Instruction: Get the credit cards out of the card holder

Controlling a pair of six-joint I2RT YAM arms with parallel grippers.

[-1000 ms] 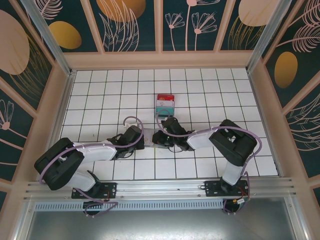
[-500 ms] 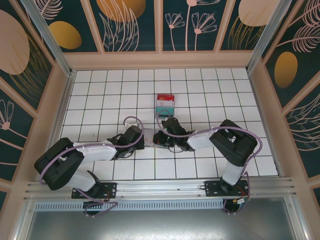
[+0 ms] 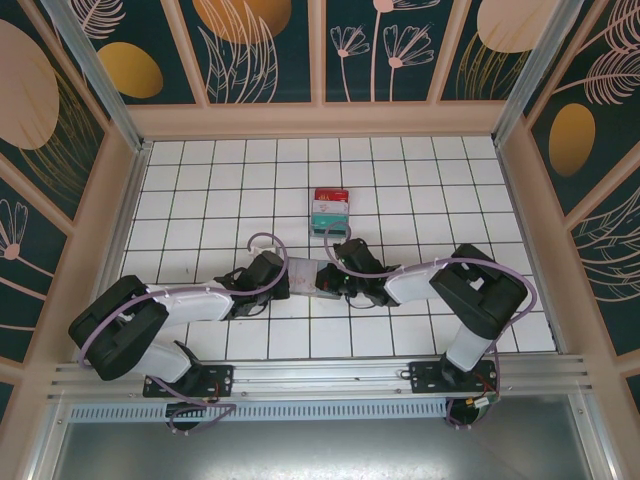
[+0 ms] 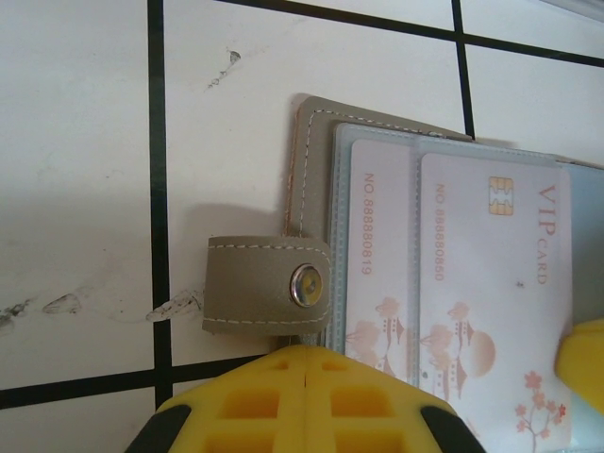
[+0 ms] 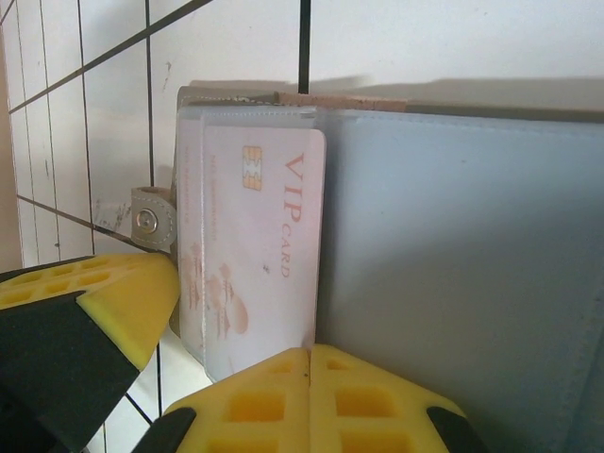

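The card holder (image 3: 306, 272) lies open and flat on the tiled floor between my two grippers. Its grey-brown edge and snap tab (image 4: 267, 284) are close in the left wrist view, with two pale VIP cards (image 4: 491, 283) in clear pockets. My left gripper (image 4: 311, 353) is shut, its tips resting on the holder's near edge below the tab. My right gripper (image 5: 309, 352) is shut too, tips at the near edge of the top VIP card (image 5: 269, 245), beside the pale blue-grey inner panel (image 5: 462, 264). Whether the card is pinched is hidden.
A red, white and teal stack (image 3: 330, 207) lies less than a tile beyond the holder. Both forearms stretch low across the tiles towards the middle. Wooden walls (image 3: 320, 120) enclose the floor on three sides.
The right arm's elbow has swung right and its gripper has shifted slightly right, uncovering more of the holder between the grippers. Its jaws finished shutting. The left arm has not moved.
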